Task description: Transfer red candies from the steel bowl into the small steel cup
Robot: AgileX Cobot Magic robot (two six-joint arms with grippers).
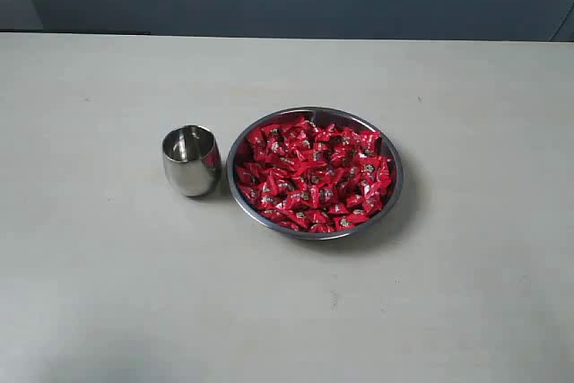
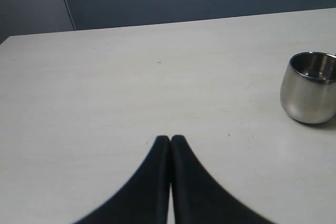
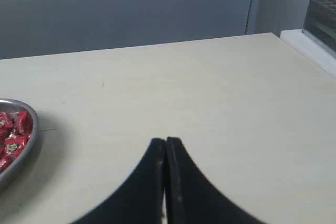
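"Guessing which arm goes in first?"

"The right one, I'd say. The bowl (image 1: 314, 235) sits about the middle of the table (image 1: 108, 302), heaped with candies (image 1: 314, 177). The cup (image 1: 191, 161) stands upright just beside it, on its left as we look from here, with a small gap between them."

"Neither arm shows over the table from this side, though."

"No, but their own cameras tell you enough. The right gripper (image 3: 166, 141) has its jaws pressed together with nothing in them, over bare table. The bowl's rim and a few candies show at the edge of its picture, near. The left gripper (image 2: 169, 139) is the same, jaws together and empty, and what it sees is the cup, not the bowl."

"So right for the candies, and left nearer the cup."

"That's my reading. The bowl lies on the right arm's side and the cup lies beyond it. The right would have to open, dip into the heap, then carry across the bowl to reach the cup."

"Any way to line up on a single candy?"

"Hardly. They lie every which way, crinkled wrappers piled on one another, with no common long axis, so it would take whichever sits on top. The cup's mouth is narrow next to the bowl, so the drop wants care. I see no red in the cup."
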